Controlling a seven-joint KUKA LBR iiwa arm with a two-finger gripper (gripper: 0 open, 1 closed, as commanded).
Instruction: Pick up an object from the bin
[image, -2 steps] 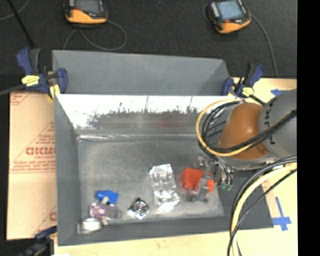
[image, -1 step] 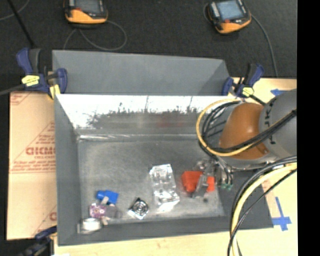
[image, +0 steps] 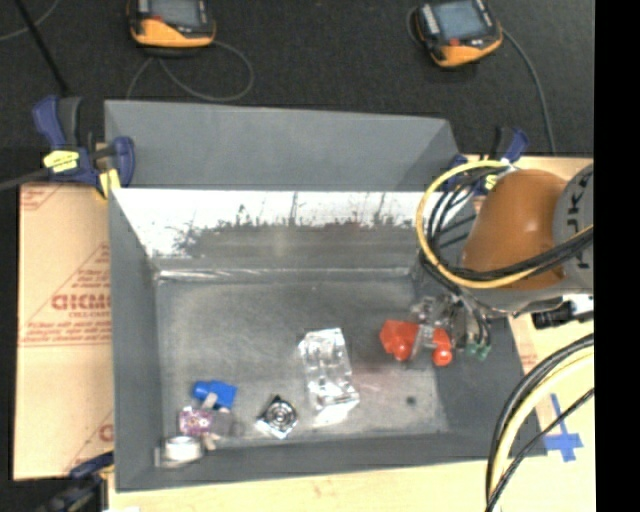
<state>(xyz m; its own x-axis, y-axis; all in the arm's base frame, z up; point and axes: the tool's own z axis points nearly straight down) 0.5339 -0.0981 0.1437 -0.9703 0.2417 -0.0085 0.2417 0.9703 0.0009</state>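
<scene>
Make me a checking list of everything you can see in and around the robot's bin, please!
Surface: grey metal bin, floor scuffed.
Job's things: red plastic piece at the view's right, beside the tool.
Clutter: clear plastic piece mid-floor; blue piece, purple piece, shiny metal piece at the view's lower left.
Grippers: tool low over the bin's right side.
Cables: yellow and black cables loop round the orange wrist cover.
Surroundings: two orange devices beyond the bin.
</scene>
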